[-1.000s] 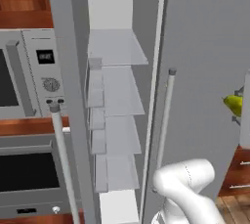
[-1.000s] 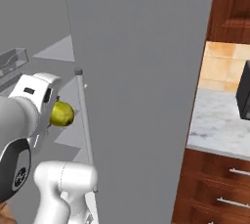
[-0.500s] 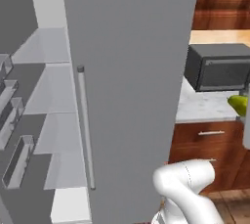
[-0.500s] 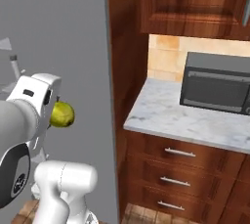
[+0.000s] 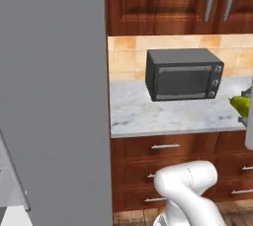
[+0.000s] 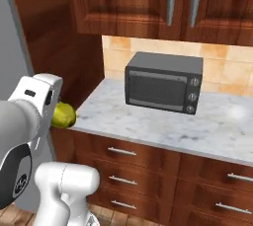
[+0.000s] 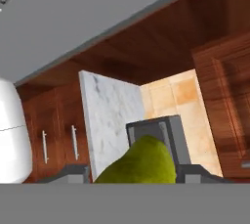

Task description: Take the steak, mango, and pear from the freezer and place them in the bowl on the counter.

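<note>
The pear [image 7: 141, 162] sits clamped in the gripper [image 7: 134, 174], yellow-green flesh bulging between the two dark fingertips [image 7: 73, 173], carried in the air in front of the counter [image 6: 163, 121]. From the right base view the fruit pokes out beside the white wrist, just off the marble's left end. A dark toaster oven [image 5: 183, 73] stands on the marble against the tan tile backsplash [image 6: 217, 62], and the grey freezer [image 5: 54, 92] wall rises at left.

Marble surface [image 5: 148, 114] [image 6: 163, 126] spans mid-frame over brown wooden drawers [image 6: 123, 168]. One dark toaster oven [image 5: 183, 74] [image 6: 164, 83] stands on it, against the tan tiled wall.
</note>
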### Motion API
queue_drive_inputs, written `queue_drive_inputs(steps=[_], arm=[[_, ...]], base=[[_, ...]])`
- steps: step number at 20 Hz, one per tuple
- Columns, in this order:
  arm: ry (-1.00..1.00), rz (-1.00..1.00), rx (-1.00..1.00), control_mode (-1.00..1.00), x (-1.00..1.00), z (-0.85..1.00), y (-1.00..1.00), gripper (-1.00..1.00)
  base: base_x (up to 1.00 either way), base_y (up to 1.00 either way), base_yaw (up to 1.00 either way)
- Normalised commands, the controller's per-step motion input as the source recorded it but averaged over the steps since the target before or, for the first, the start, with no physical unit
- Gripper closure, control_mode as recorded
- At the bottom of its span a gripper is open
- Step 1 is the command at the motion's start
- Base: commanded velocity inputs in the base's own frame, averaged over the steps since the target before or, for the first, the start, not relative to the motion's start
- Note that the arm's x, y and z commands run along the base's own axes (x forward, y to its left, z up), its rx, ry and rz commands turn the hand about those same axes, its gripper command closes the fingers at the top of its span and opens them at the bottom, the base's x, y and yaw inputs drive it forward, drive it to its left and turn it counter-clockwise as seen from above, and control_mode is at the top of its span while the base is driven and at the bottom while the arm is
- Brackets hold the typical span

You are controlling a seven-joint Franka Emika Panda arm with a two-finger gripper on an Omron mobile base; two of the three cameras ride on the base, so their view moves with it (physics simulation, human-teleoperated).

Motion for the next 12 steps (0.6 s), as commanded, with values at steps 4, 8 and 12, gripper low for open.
queue_drive_inputs(steps=[4, 8, 12], arm=[[0.0, 0.0, 0.0, 1.0, 0.0, 0.0, 0.0, 1.0], [0.0, 0.0, 0.0, 1.0, 0.0, 0.0, 0.0, 1.0], [0.0, 0.0, 0.0, 1.0, 0.0, 0.0, 0.0, 1.0]], base=[[-0.2, -1.0, -0.18], [0.0, -1.0, -0.14], [0.08, -1.0, -0.06]])
